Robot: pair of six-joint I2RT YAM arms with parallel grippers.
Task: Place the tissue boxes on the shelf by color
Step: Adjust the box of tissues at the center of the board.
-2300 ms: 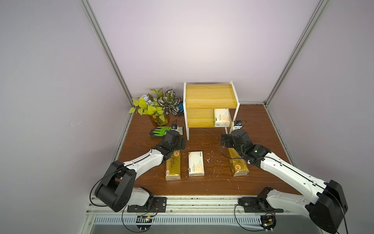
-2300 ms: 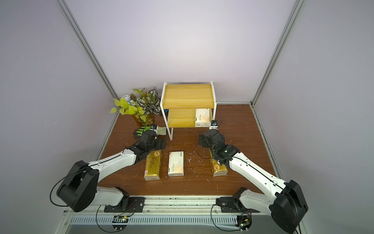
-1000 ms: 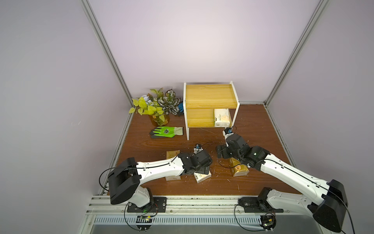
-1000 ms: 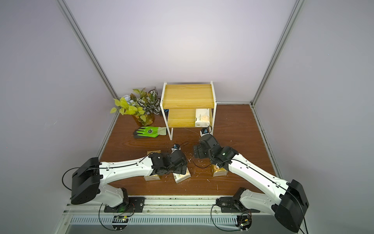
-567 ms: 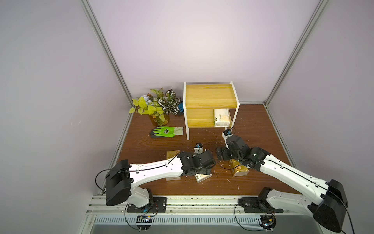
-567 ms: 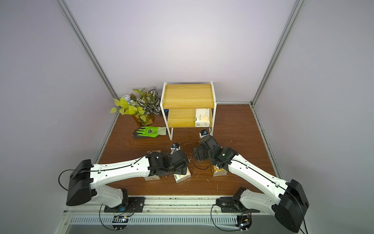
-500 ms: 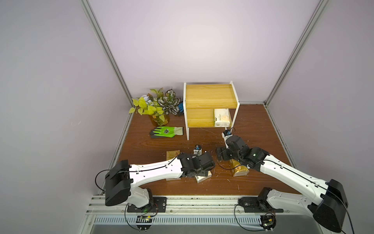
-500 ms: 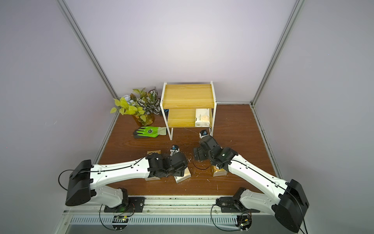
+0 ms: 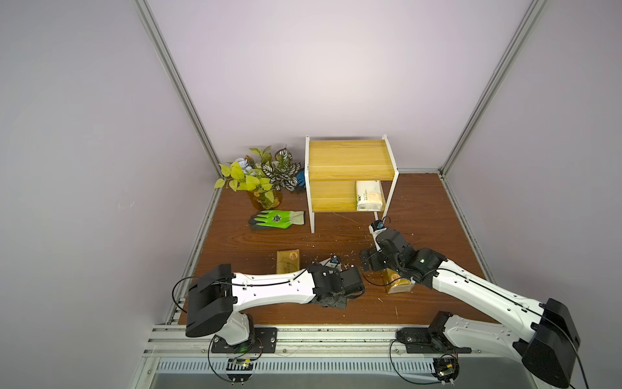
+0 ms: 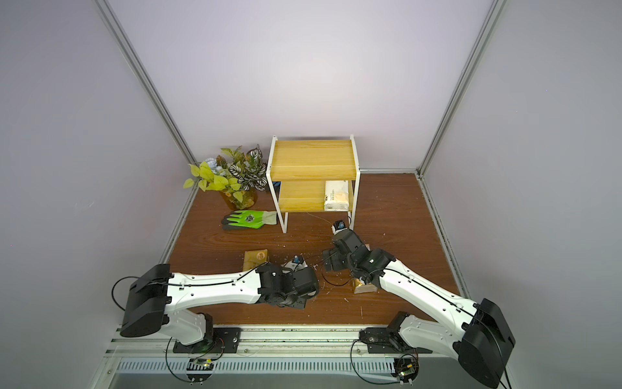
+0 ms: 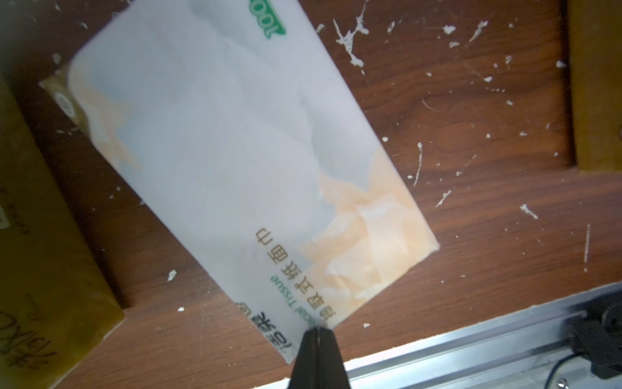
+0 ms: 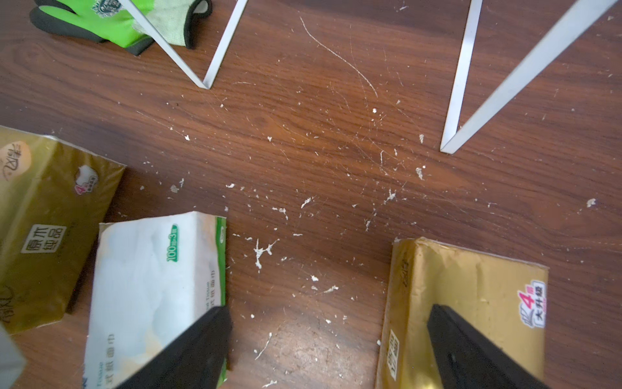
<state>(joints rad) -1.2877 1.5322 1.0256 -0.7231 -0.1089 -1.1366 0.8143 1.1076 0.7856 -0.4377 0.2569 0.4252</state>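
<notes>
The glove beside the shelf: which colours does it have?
The glove is bright green with black edging and a pale cuff; a top view shows it best.

Left gripper point(image 11: 316, 331) swung from gold pack point(image 9: 287, 266), left of centre, to white pack point(image 11: 235, 151) at lower centre. Jaws snapped together at its edge. Pack knocked askew.

Two gold packs point(image 12: 43, 229) point(image 12: 464, 286), two white packs point(image 12: 151, 276) point(image 9: 369, 198), one shelf point(image 9: 350, 161), glove point(image 9: 276, 219), plant point(image 9: 259, 175)

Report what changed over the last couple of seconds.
The left gripper swung from near the glove across to the loose white pack, skewed it and closed at its edge. The right gripper, open, drew back from the shelf over the right gold pack. That pack, the left gold pack, the shelved white pack and the glove stayed put.
</notes>
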